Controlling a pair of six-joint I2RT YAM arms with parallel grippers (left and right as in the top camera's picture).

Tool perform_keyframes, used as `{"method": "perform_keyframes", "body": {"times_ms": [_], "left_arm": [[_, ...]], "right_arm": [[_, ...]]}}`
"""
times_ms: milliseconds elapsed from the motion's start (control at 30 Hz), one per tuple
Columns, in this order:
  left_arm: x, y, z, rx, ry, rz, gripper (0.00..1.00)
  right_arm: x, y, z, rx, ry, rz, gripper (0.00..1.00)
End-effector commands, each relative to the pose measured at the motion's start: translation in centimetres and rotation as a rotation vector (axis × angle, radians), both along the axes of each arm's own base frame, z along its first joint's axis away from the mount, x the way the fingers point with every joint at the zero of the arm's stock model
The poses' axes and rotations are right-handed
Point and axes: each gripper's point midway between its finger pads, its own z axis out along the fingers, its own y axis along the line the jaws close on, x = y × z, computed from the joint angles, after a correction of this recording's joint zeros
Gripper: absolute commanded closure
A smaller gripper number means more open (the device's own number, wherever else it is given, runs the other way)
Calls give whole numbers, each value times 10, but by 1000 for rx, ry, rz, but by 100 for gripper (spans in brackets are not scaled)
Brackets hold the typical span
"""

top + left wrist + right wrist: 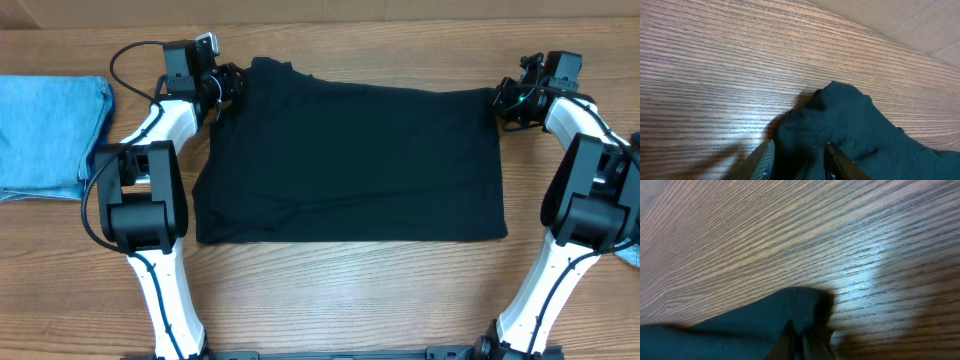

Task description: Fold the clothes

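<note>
Now right tool [803, 341] pinches one black T-shirt [350, 165]; left tool [798, 156] straddles it, parted.

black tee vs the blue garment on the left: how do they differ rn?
The black T-shirt is black; the light blue garment is pale blue. The T-shirt lies spread wide mid-table; the blue garment looks folded and sits at the left edge, partly out of frame. Both lie on the wood table.
</note>
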Motion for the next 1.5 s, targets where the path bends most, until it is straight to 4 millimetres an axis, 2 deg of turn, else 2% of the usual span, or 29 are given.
{"method": "perform_keyframes", "body": {"times_ms": [0,67,133,200,333,467,667,833,1067,1167,1333,1467], "left_arm": [[3,1,-2,-2,2,-4,58],[1,8,-8,28,28,26,53],[0,13,-13,57,41,46,43],[0,14,-12,66,35,40,41],[0,11,-16,67,40,37,44],[0,-6,-23,69,38,9,46],[3,-15,-27,77,28,2,49],[3,-16,-27,75,25,2,58],[13,-16,-16,64,-31,14,74],[19,-10,-7,40,-38,43,78],[28,-7,20,-10,-80,22,82],[28,-4,37,-11,-79,5,82]], "right_arm": [[4,0,17,1,-37,13,94],[3,0,17,2,-36,13,89],[3,0,17,2,-36,13,85],[3,0,17,2,-36,13,84],[4,0,17,2,-36,13,84],[3,0,17,2,-35,13,84],[3,1,16,3,-33,13,84],[2,1,16,4,-29,13,84],[1,1,15,7,-20,13,84],[-1,2,14,8,-14,13,84],[-6,2,14,16,11,10,85],[-4,1,27,5,-15,10,89]]}}
